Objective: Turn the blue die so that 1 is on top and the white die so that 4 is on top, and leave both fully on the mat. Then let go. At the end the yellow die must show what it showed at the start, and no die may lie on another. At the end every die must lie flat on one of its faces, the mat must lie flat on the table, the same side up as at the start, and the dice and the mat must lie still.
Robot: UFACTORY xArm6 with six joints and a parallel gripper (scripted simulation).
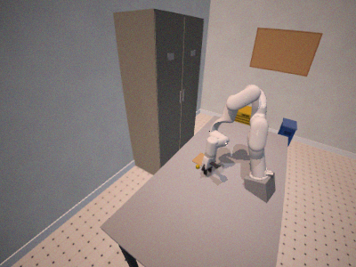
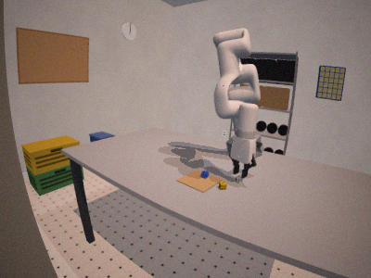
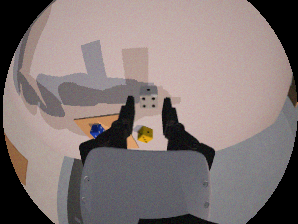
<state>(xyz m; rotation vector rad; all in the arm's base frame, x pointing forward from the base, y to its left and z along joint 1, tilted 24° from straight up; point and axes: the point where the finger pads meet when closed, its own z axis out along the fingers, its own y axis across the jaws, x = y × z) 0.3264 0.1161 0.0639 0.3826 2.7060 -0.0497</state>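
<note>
A: From the top view?
B: The arm folds over from its base and points the tool [image 1: 206, 169] straight down at the worktop [image 1: 187, 214], beside the mat [image 1: 198, 157]. The yellow die [image 1: 197, 166] sits off the mat's edge.

A: The exterior view?
B: It shows the blue die [image 2: 204, 174] flat on the mat [image 2: 195, 182], the yellow die [image 2: 223, 185] just beside the mat.

A: The wrist view?
B: The fingers stand partly apart, clamping nothing. The white die [image 3: 148, 102] lies past their tips, four pips facing the camera, off the mat.
</note>
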